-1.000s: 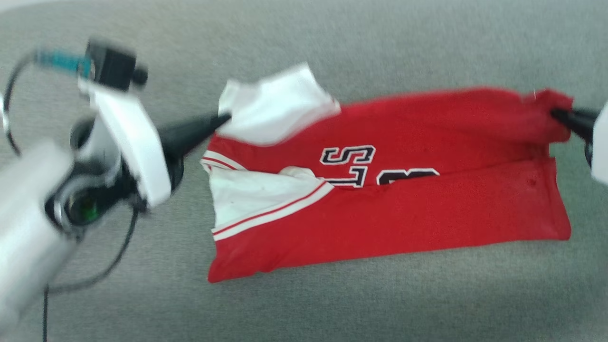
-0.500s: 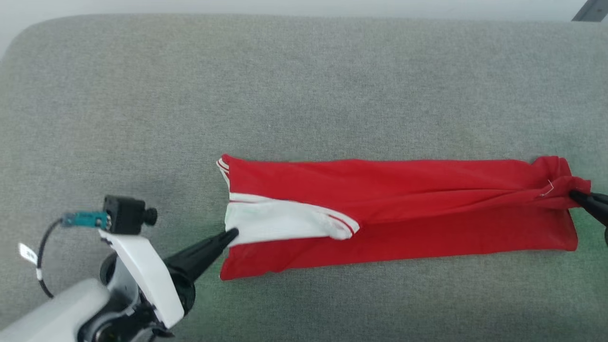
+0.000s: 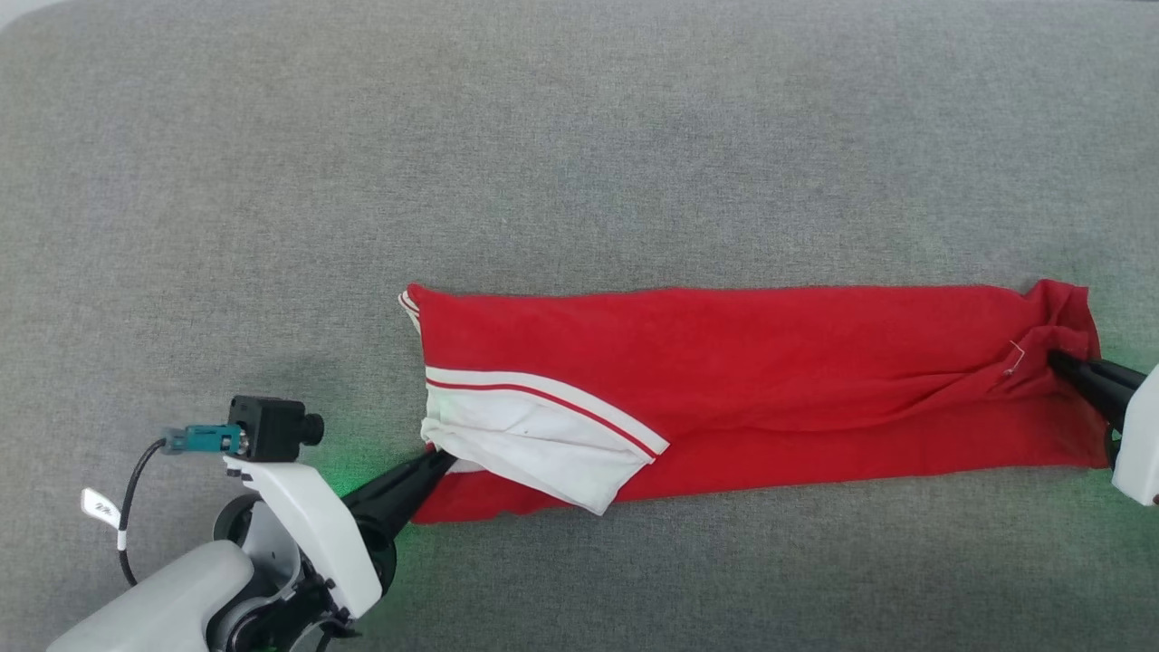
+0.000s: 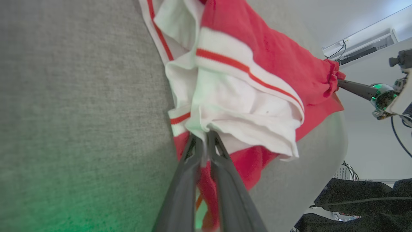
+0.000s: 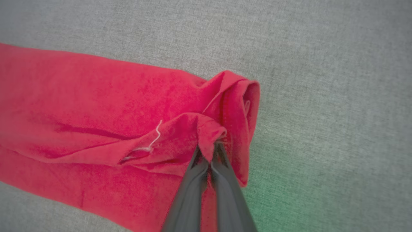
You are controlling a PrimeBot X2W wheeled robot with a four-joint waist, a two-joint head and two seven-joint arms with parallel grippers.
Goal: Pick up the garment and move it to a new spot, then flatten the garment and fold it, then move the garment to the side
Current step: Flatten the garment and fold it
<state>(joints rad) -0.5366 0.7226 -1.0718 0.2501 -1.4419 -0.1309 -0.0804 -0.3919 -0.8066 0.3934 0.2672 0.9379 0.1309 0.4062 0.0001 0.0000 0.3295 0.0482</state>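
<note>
Garment (image 3: 770, 380) doubled lengthwise, both ends pinched

Red garment lay as a long narrow band across the grey padded surface (image 3: 579, 136). It was doubled over lengthwise, with the white panel (image 3: 543, 444) and its striped trim flopped on top at the left end. Left gripper (image 3: 441, 459) was clamped on the white panel's edge, fingers nearly together with fabric between the tips. Right gripper (image 3: 1058, 360) was closed on a bunched red fold at the opposite end, a loose thread near it. Cloth ran fairly taut between the two, with a few creases toward the right.

Judged step: folding, first lengthwise fold already down. Next move likely called for both grippers to let go without dragging the ends. They would then regrip to bring one end over the other. White panel looked untidy and might need smoothing first.
</note>
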